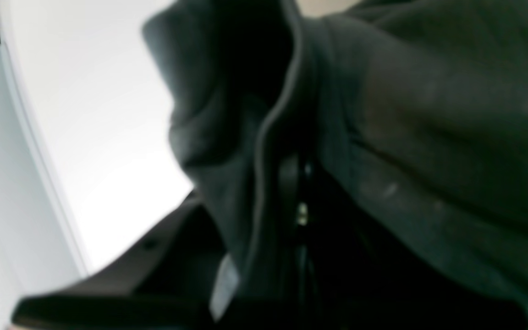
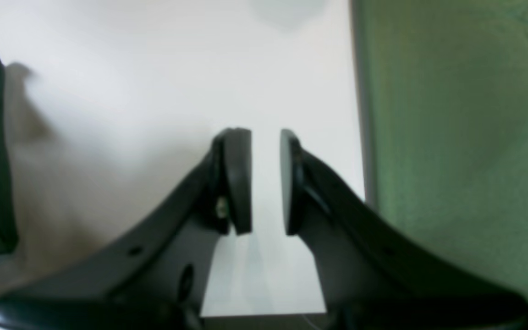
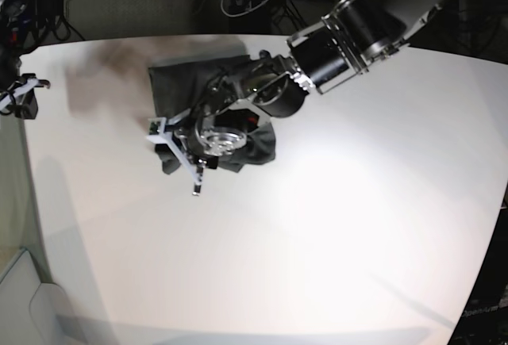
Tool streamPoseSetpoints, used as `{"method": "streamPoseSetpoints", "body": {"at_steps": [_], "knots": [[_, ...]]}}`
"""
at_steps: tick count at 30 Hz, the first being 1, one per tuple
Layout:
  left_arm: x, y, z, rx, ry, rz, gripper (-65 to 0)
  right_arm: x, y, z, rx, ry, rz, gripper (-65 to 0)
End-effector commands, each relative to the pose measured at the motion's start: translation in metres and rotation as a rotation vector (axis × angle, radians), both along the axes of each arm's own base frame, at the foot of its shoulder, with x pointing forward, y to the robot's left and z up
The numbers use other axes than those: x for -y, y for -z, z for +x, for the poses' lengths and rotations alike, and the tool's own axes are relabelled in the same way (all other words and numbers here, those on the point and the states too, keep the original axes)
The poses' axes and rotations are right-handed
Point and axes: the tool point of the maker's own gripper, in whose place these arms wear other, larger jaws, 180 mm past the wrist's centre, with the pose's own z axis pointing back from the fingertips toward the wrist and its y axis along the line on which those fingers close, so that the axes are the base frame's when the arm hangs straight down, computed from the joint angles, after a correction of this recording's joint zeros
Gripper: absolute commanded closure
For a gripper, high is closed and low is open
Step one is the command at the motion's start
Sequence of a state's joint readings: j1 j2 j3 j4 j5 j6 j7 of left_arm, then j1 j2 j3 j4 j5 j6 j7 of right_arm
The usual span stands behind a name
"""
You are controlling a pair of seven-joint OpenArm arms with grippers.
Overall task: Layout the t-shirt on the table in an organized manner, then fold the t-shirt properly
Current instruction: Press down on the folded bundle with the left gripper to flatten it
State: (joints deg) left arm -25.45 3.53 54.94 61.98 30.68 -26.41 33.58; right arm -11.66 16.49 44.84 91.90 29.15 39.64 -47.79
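Left claw (image 1: 291, 192) apparently pinches bunched t-shirt (image 3: 238, 115).

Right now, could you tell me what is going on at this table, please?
The left arm reaches over the white table and its claw is shut on a bunched fold of the dark grey t-shirt, which lies crumpled near the far side, not yet laid out flat. The right claw stands slightly open and empty above the table's edge, away from the cloth. No folding has begun.
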Motion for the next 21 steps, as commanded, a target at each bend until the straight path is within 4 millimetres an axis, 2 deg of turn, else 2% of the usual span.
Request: {"method": "streamPoseSetpoints", "body": {"at_steps": [1,7,9,11,14,16,18,21], "knots": [[0.012,-0.018,0.008,0.042,0.008,-0.028,-0.4,0.004,-0.017,0.009,0.058,-0.012,-0.021,-9.7],[0.005,-0.018,0.015,0.109,0.011,0.036,-0.8,0.003,-0.014,0.005,0.047,-0.014,-0.018,-9.7],[-0.004,-0.017,0.018,0.123,-0.021,0.069,-4.9,0.002,-0.014,0.006,0.047,-0.018,-0.018,-9.7],[-0.01,-0.023,0.028,0.136,-0.068,0.072,-15.1,0.002,-0.014,0.005,0.045,-0.019,-0.018,-9.7],[-0.012,-0.042,0.04,0.164,-0.13,0.021,-35.9,0.001,-0.013,0.006,0.046,-0.02,-0.015,-9.7],[-0.013,-0.058,0.045,0.196,-0.151,-0.016,-45.8,0.0,-0.013,0.006,0.046,-0.019,-0.013,-9.7],[-0.012,-0.066,0.048,0.214,-0.157,-0.032,-50.7,-0.001,-0.014,0.008,0.051,-0.02,-0.011,-9.7],[-0.01,-0.079,0.05,0.239,-0.154,-0.056,-51.2,-0.009,-0.01,0.011,0.042,-0.047,-0.004,-9.7]]}}
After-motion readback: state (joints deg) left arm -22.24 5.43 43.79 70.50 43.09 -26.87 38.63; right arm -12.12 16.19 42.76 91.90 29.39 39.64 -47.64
